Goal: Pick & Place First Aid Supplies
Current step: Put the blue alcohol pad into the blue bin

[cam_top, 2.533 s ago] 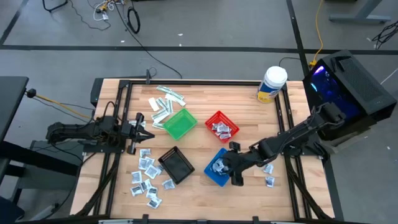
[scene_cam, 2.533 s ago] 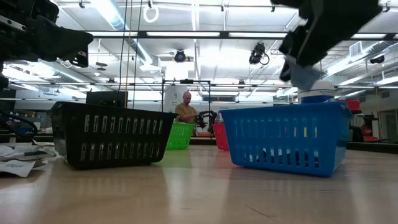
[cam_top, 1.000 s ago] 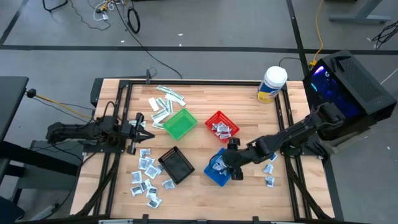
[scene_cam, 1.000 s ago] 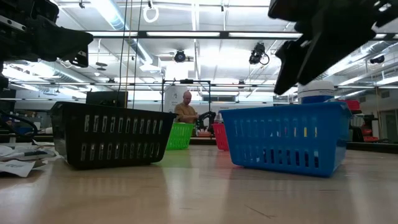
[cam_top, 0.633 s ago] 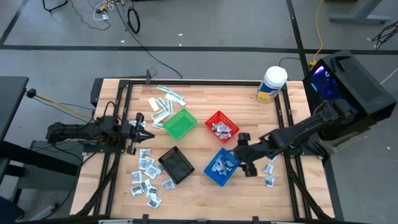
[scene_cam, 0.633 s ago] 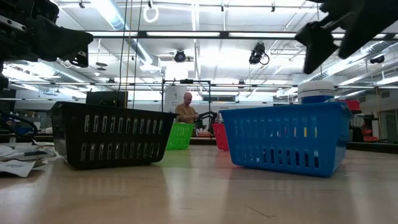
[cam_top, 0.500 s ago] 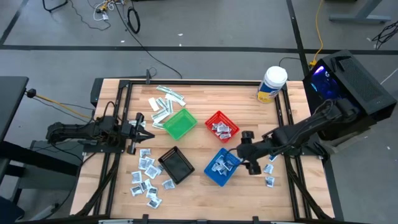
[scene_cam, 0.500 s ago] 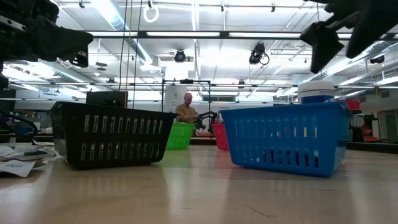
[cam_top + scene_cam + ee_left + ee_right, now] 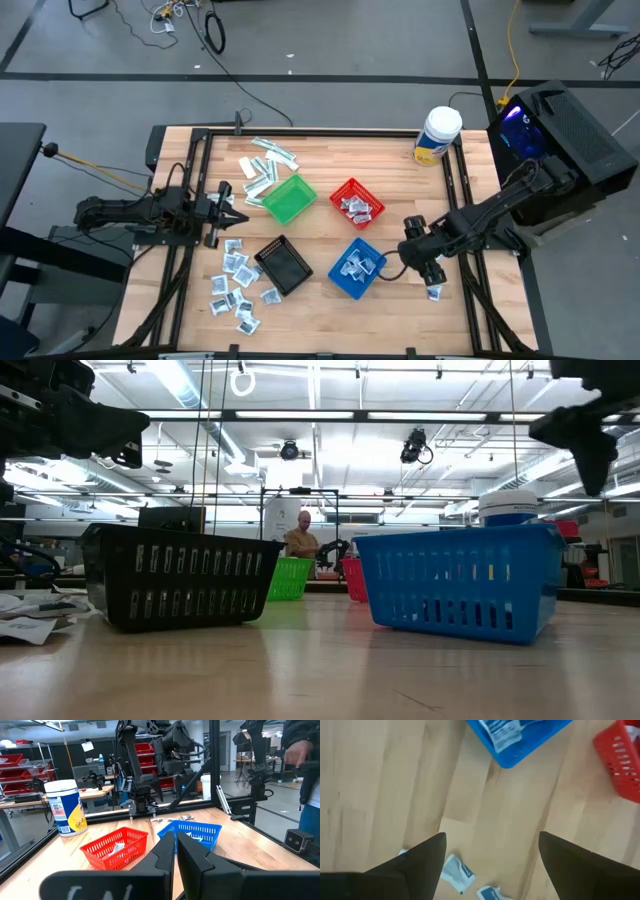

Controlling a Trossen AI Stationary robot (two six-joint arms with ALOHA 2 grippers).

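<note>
Small white-and-blue packets (image 9: pixel 235 285) lie scattered on the table's near left, and pale strips (image 9: pixel 265 165) at the far left. More packets lie in the blue basket (image 9: pixel 355 268) and the red basket (image 9: pixel 356 203). Three loose packets (image 9: pixel 456 872) lie on the wood near the right edge. My right gripper (image 9: pixel 490 855) hangs open above them, pointing down, just right of the blue basket, with nothing between its fingers. My left gripper (image 9: pixel 232 207) waits shut at the table's left, pointing level.
A green basket (image 9: pixel 289 199) and a black basket (image 9: pixel 284 265) stand left of centre. A white-lidded tub with a yellow label (image 9: pixel 437 135) stands at the far right. A metal frame (image 9: pixel 462 200) borders the table. A person (image 9: pixel 298 532) stands in the room beyond.
My right gripper has gone from above the blue basket toward the table's right edge, tipping to point more steeply down. It has stayed open and carries nothing.
</note>
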